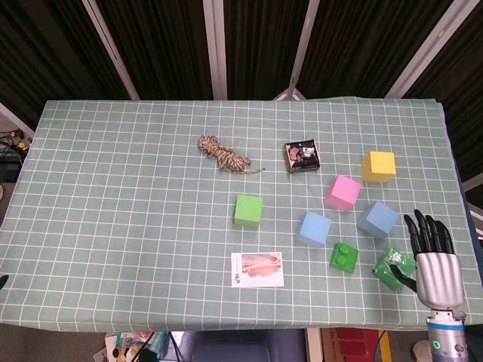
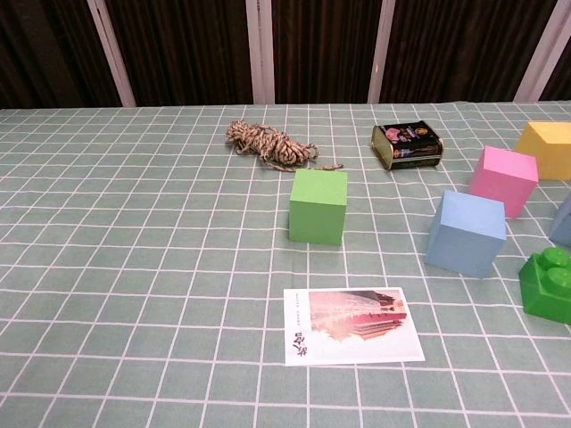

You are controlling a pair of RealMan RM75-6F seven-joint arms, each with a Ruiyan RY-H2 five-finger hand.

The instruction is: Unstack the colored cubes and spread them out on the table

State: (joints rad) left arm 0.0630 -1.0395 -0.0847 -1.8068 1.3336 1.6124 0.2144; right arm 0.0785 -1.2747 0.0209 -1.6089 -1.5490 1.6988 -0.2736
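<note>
Several cubes lie apart on the table, none stacked: a green cube [image 1: 248, 210] [image 2: 318, 206], a light blue cube [image 1: 313, 228] [image 2: 466, 233], a pink cube [image 1: 343, 191] [image 2: 503, 181], a yellow cube [image 1: 378, 166] [image 2: 546, 148] and a second blue cube [image 1: 377, 219] [image 2: 562, 223]. My right hand [image 1: 435, 262] is at the table's front right corner, fingers spread, holding nothing; the chest view does not show it. Of my left hand, only a fingertip shows, at the head view's left edge.
A green studded brick [image 1: 344, 256] [image 2: 550, 282] and a green crinkled packet [image 1: 395, 266] lie near the right hand. A rope bundle [image 1: 223, 154], a dark tin [image 1: 302, 156] and a picture card [image 1: 257, 269] also lie on the green checked cloth [image 1: 113, 196].
</note>
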